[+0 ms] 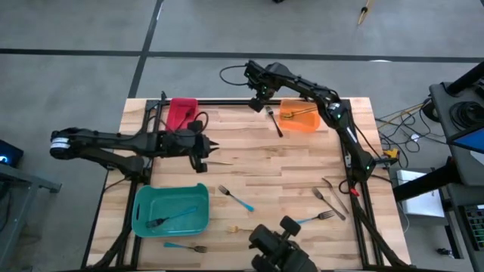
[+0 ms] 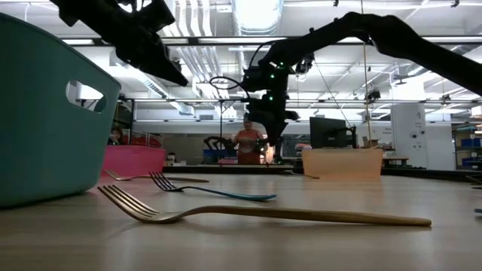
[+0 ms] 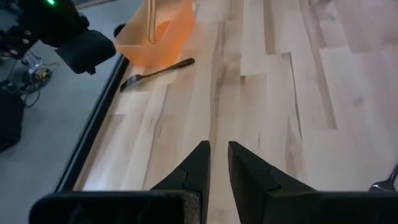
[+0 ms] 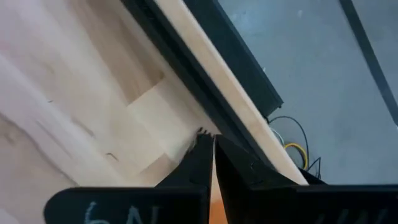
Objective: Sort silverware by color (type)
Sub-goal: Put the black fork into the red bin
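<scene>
Right gripper, fingers together and seemingly empty, hovers beside the orange bin; a dark fork lies just below it.

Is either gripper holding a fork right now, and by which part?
No. The left gripper and the right gripper show nothing between their fingers; the dark fork lies on the table.

Red bin, orange bin, teal bin on wooden table.

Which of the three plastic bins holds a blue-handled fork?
The teal bin at the table's near-left corner: a blue-handled fork lies inside. The orange bin holds gold cutlery; the red bin shows no fork.
</scene>
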